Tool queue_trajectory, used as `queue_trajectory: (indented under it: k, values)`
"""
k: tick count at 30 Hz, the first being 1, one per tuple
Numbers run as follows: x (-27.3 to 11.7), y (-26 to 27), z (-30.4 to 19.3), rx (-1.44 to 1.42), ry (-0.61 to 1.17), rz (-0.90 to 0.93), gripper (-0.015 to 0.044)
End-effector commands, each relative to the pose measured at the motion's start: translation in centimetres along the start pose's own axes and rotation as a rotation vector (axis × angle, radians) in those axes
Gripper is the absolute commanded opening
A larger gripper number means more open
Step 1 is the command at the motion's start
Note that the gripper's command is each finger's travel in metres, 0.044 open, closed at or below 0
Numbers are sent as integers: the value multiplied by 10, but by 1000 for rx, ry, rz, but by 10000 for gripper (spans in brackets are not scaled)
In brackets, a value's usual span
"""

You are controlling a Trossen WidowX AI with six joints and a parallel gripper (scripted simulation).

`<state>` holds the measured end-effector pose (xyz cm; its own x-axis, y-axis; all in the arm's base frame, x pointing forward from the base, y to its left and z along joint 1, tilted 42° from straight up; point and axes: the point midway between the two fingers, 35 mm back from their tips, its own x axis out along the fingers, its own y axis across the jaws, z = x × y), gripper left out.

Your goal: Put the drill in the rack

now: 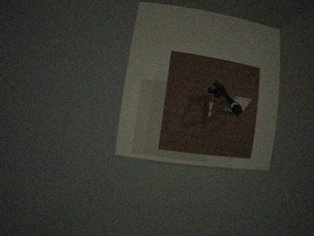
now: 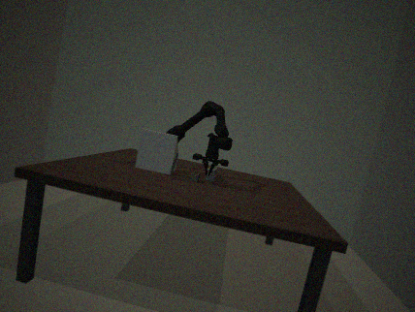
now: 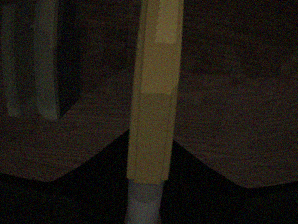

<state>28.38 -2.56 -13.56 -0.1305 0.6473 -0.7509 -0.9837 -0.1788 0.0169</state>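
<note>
1. A very dim room holds a brown wooden table [image 2: 121, 186] with a white box [image 2: 157, 150] on it.
2. The dark gripper [image 2: 209, 171] hangs low over the tabletop, clenched on the yellow drill [image 3: 157, 83], whose pale tip [image 3: 144, 208] points toward the camera.
3. The key cannot be made out.

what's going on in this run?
The single arm is bent down over the brown table, next to a white box. Its hand is shut on the drill, a long yellow bar with a pale tip, seen running up the wrist view. Slatted rack sits off to the left; the drill isn't in it yet. The lighting is very dim.
</note>
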Motion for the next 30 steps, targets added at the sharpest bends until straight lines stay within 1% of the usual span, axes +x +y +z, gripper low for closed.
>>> queue_trajectory:
  k: [1, 30]
  values:
    - [-3, -1, 0, -6, 5, -1, 0]
    - [-12, -3, 0, -6, 6, -1, 0]
